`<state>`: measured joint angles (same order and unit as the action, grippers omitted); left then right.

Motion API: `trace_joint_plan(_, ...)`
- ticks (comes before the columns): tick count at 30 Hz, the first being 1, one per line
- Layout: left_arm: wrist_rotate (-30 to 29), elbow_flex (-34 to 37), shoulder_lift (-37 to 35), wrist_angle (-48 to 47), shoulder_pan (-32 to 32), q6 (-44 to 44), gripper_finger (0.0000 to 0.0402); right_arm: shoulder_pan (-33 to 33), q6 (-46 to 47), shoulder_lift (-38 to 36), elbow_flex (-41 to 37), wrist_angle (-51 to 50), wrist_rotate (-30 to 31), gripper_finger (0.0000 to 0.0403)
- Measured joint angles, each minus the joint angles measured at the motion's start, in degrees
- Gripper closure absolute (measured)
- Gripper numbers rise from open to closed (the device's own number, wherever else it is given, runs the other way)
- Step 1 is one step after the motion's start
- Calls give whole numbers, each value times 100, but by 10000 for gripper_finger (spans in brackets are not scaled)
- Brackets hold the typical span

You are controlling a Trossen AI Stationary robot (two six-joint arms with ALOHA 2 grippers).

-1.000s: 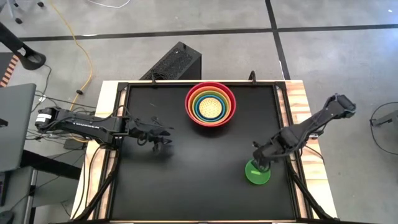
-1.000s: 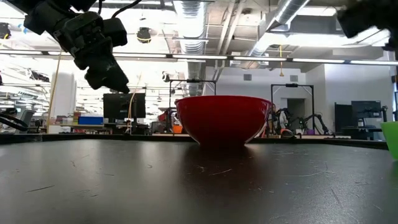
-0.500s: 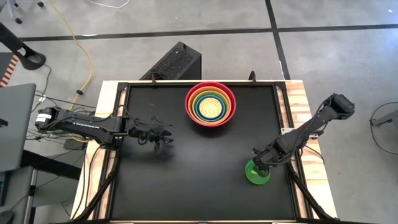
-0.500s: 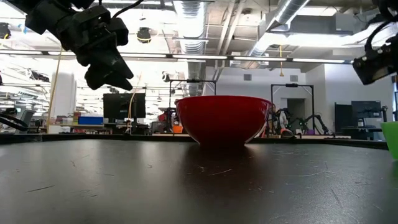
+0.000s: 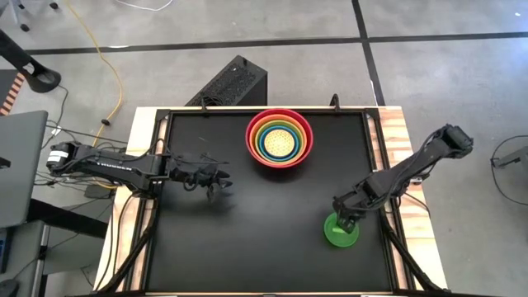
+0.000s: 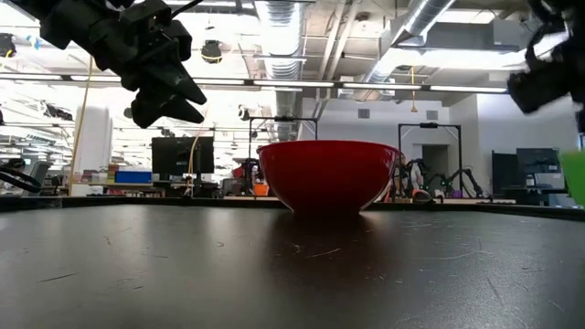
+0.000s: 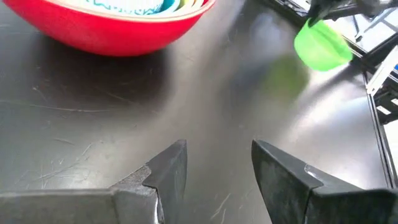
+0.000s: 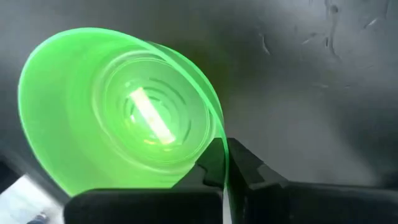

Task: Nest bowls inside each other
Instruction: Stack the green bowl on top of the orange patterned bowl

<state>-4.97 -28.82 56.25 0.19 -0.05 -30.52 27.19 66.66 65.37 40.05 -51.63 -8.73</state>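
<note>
A large red bowl (image 5: pixel 280 138) stands at the table's far middle, with orange, lime-green, blue and pale-yellow speckled bowls nested inside it. It also shows in the low view (image 6: pixel 326 174) and the left wrist view (image 7: pixel 106 28). A small bright green bowl (image 5: pixel 341 230) is at the near right, with my right gripper (image 5: pixel 345 216) shut on its rim. My left gripper (image 5: pixel 216 183) hangs open above the table's left side, nothing between its fingers (image 7: pixel 168 171). My right gripper pinches the green bowl's rim (image 8: pixel 219 144) on its far-left side, one finger inside the bowl and one outside. The fingers come from above, slanting down from the table's right. The bowl (image 7: pixel 321 46) sits tilted; whether its base is on the table, I cannot tell.
The black tabletop (image 5: pixel 247 239) lies bare between the red stack and the green bowl. Raised black rails (image 5: pixel 375 148) run along the table's sides. A black box (image 5: pixel 233 82) stands on the floor beyond the far edge.
My right gripper has sunk onto the green bowl. In the low view the bowl's edge now stands higher at the picture's right edge than before. My left gripper has rolled a little about its own line while staying in place.
</note>
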Motion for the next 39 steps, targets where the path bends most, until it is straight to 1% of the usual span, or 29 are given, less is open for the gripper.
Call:
trace_joint_plan(7, 2, 0, 0, 13, 0, 92, 233, -472, -455, -136, 1263, -970, 24, 398)
trace_joint_plan(10, -1, 0, 0, 15, 0, 188, 233, -775, -737, -122, 1939, -1139, 333, 399)
trace_joint_plan(15, 0, 0, 0, 17, 0, 349, 233, -1519, -1357, 102, 2983, -1112, 1126, 401)
trace_joint_plan(17, 0, 0, 0, 19, 0, 447, 233, -1914, -1703, 291, 3339, -1013, 1292, 401)
trace_joint_plan(19, -1, 0, 0, 20, 0, 530, 233, -2315, -2074, 548, 3635, -773, 1322, 402)
trace_joint_plan(23, 0, 0, 0, 18, 0, 586, 233, -3066, -2803, 1231, 4059, -291, 1290, 402)
trace_joint_plan(26, 21, 0, 0, 17, 0, 627, 233, -3626, -3225, 1802, 4334, -235, 1052, 402)
trace_joint_plan(32, 167, 0, 0, -58, -2, 740, 233, -4547, -3628, 2674, 4736, -222, 998, 403)
trace_joint_plan(35, 204, 0, 0, -129, 0, 739, 233, -4883, -3742, 2990, 4791, -213, 819, 403)
trace_joint_plan(39, 280, 0, 0, -129, -2, 758, 233, -5191, -3778, 3294, 4794, -172, 797, 403)
